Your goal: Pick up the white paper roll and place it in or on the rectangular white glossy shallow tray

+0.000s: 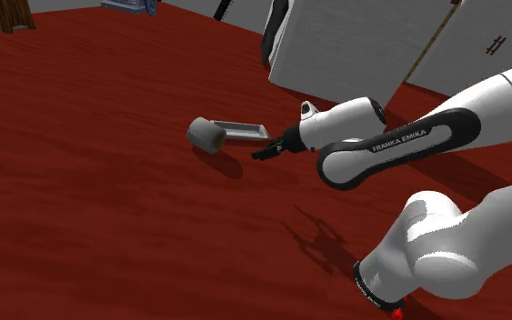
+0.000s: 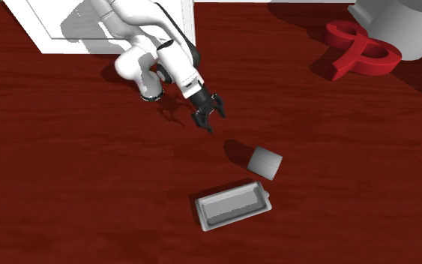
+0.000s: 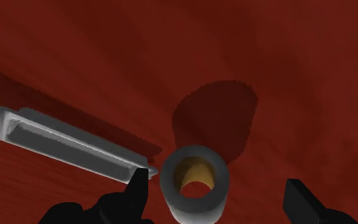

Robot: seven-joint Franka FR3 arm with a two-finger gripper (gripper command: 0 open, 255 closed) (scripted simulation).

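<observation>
- The claw (image 3: 215,183) was spread wide and gripped nothing. In the wrist view we saw its two black fingers (image 3: 135,188) standing far apart, with the roll between them and touching neither.
- In the shoulder view the claw (image 1: 261,155) hung above the red wood-grained surface (image 1: 90,209), short of the roll. The second exterior view showed the claw (image 2: 208,118) well apart from it.
- The paper roll (image 3: 193,205) was drawn grey. The wrist view alone showed us its hollow middle and tan core.
- From the shoulder the roll (image 1: 205,135) seemed to press against the tray's end. The second exterior view showed the roll (image 2: 264,162) lying just beside the tray's corner, outside it, with red surface between them.
- The tray (image 2: 233,206) was a shallow pale-grey rectangle with nothing in it. It lay beyond the roll in the shoulder view (image 1: 240,129) and beside the roll in the wrist view (image 3: 63,143).
- We counted one claw with two fingers, one roll and one tray.
- The second exterior view also gave us one red curly object (image 2: 359,49) far off.
</observation>
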